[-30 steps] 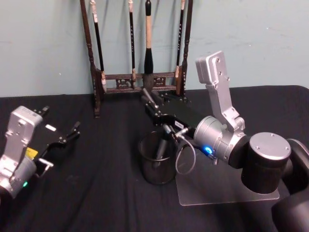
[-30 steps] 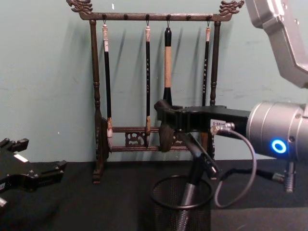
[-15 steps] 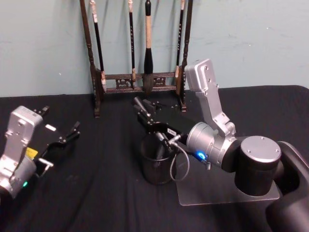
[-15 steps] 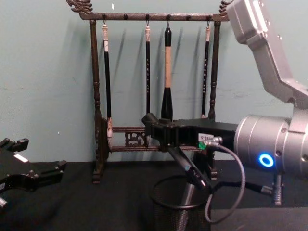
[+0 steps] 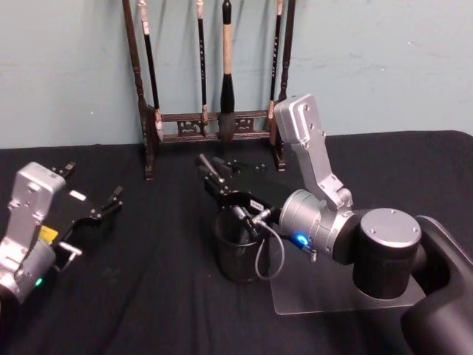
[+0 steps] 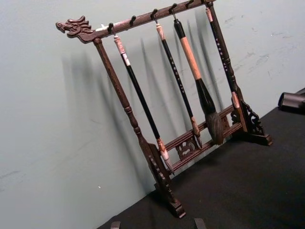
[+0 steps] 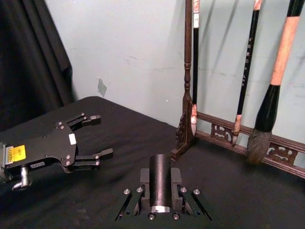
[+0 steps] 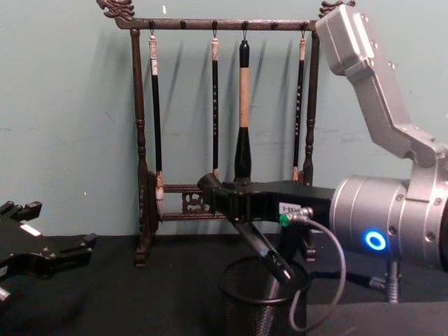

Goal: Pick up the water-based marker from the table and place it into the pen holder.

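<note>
In the right wrist view a thick black marker [image 7: 160,164] with a silver band stands clamped between the fingers of my right gripper [image 7: 160,175]. The head view puts the right gripper [image 5: 209,168] just above and behind the far left rim of the pen holder [image 5: 238,260], a round black mesh cup on the black table [image 5: 148,296]. From the chest, the right gripper [image 8: 210,189] hovers over the pen holder [image 8: 253,313], and a dark slanted part under it reaches the cup's mouth. The arm hides the cup's inside. My left gripper [image 5: 100,214] rests open at the far left.
A tall dark wooden rack [image 5: 214,118] hung with brushes stands at the back against the wall, just behind the right gripper. A clear plastic sheet [image 5: 347,299] lies under the right arm. Open black cloth lies between the left gripper and the cup.
The right arm has swung left, carrying its gripper from above the cup's far middle to above its far left rim. The left arm has not moved.
</note>
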